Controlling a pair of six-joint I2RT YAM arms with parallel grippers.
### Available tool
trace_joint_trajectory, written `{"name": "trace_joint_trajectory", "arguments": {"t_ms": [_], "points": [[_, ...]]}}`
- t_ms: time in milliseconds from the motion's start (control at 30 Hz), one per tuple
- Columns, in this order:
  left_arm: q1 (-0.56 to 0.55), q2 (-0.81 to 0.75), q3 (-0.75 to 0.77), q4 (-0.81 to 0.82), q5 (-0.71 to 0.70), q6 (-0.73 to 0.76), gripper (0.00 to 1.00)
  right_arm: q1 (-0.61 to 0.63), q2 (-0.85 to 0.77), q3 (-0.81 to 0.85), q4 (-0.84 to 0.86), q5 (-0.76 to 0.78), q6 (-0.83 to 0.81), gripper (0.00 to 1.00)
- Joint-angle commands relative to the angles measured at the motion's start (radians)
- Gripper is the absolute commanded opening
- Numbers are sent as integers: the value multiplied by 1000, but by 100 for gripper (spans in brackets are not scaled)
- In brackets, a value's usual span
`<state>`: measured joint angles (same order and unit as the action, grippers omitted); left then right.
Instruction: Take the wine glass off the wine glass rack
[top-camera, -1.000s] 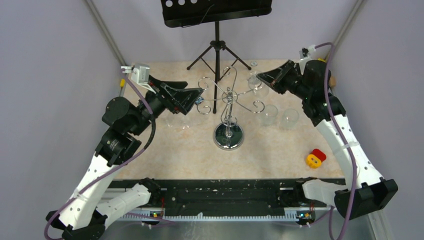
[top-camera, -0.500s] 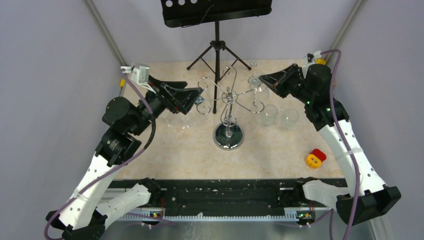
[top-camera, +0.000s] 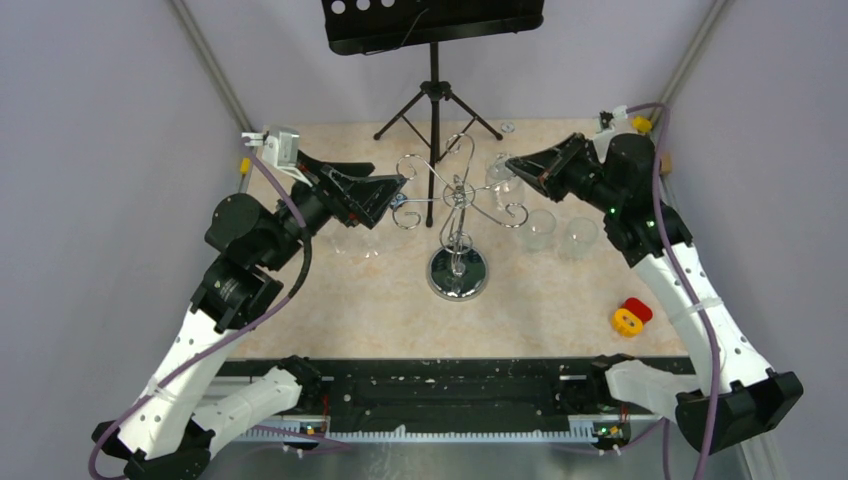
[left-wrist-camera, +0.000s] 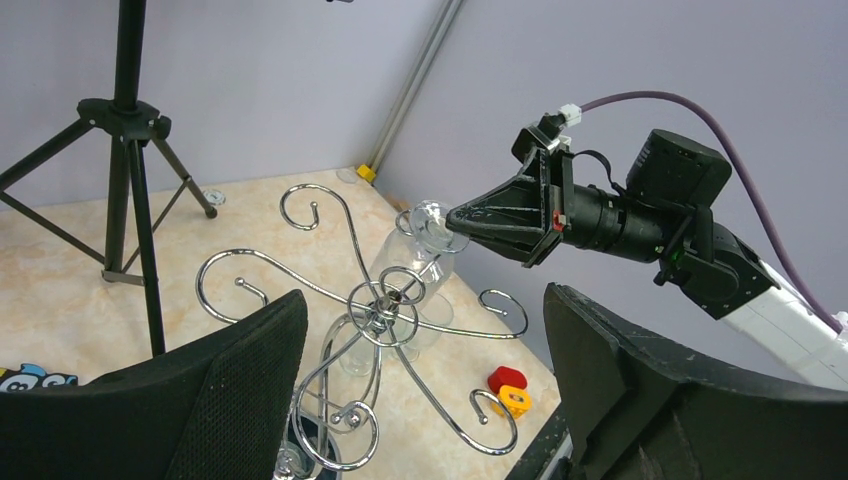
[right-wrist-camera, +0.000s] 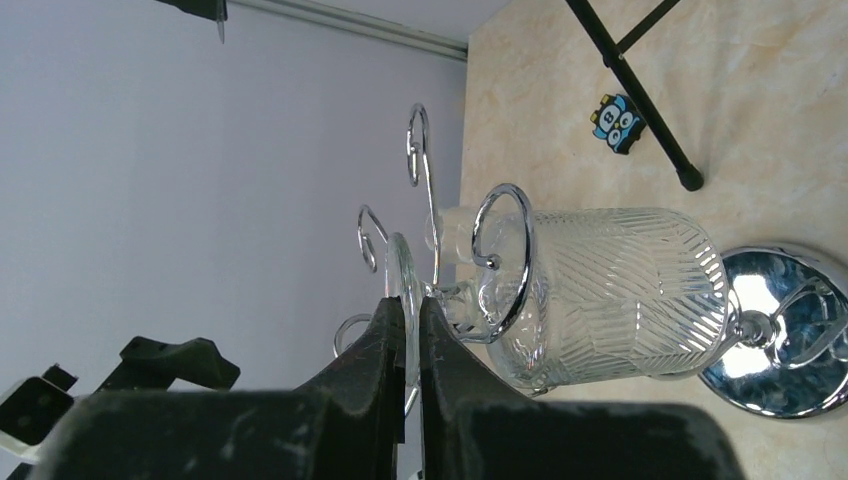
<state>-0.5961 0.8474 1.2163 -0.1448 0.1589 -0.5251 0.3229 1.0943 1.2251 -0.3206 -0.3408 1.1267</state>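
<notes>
Right now the right gripper (right-wrist-camera: 405, 312) is closed on the thin foot of the wine glass (right-wrist-camera: 610, 290), with a hook of the wine glass rack (top-camera: 457, 272) just ahead of it. The left gripper (top-camera: 398, 183) is wide open, holding nothing.

The table (top-camera: 560, 300), with its beige marbled top, is carrying a scatter of things. Near its middle the wine glass rack (top-camera: 457, 200) is standing on its round mirror base (top-camera: 457, 272). Behind it, toward the far edge, a black tripod music stand (top-camera: 433, 100) is planting its feet on the surface, and a little blue cartoon sticker (right-wrist-camera: 615, 122) is lying just beside one leg. To the right of the rack two clear glasses (top-camera: 538, 228) (top-camera: 579, 236) are standing close together. Nearer the front right a red-and-yellow toy (top-camera: 631, 316) is lying alone, well apart from the rack. A small pale disc (top-camera: 507, 127) is resting by the far edge.
</notes>
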Motion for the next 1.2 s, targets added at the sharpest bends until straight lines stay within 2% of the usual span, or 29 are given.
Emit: {"name": "trace_joint_trajectory", "arguments": {"t_ms": [0,300,533,967,1167], "points": [[4,1,4,5,-8,-6,91,34,9,38,157,-45,1,0],[4,-12,4,-8,-23,2,91,67,101,69,207,1,-18,0],[3,-24,-2,-11,-32,4,91,74,118,50,334,81,-21,0],[3,-18,-1,-10,-9,-8,92,74,48,9,450,246,-132,0],[4,20,37,-41,72,-31,93,75,-5,-2,447,301,-258,0]]}}
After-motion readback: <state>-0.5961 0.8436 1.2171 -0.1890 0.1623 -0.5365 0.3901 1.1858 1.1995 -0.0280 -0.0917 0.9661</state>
